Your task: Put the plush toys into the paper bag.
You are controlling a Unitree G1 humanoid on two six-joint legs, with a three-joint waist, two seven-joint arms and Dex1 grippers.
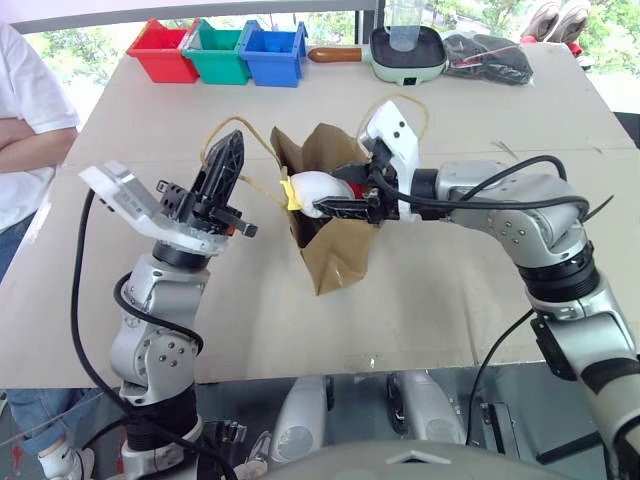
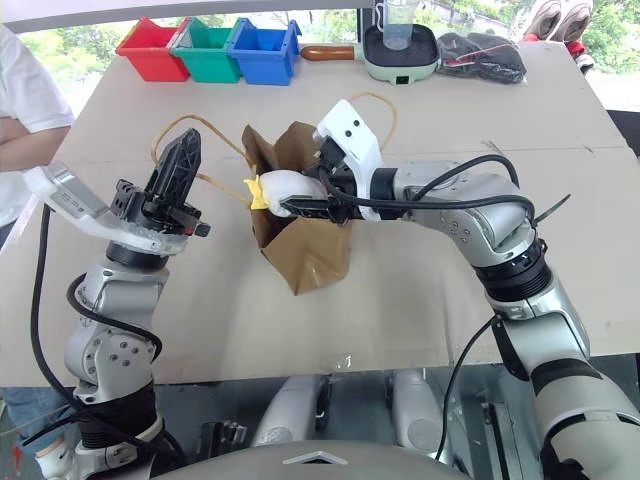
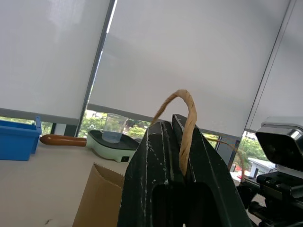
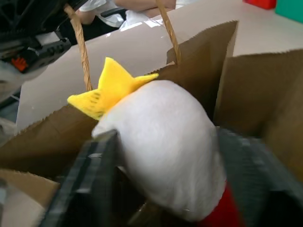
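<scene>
The right gripper [image 1: 345, 205], jaws wide around the white plush toy [image 1: 318, 190], hangs over the paper bag [image 1: 330, 250] mouth, while the left gripper [image 1: 222, 165] pinches a bag handle [image 3: 184, 127].

A wide tan bench [image 1: 480, 300] spreads out here, daylight pouring in from the windows [image 3: 137, 127] beyond it. White roller blinds [image 3: 189, 56] are drawn most of the way down, green foliage showing beneath. Along the far edge sit red [image 1: 160, 52], green [image 1: 217, 53] and blue bins [image 1: 270, 53], then a pale green pan [image 1: 405, 55] holding a clear cup [image 1: 405, 25]. A person in white [image 1: 25, 120] stands at the side.
</scene>
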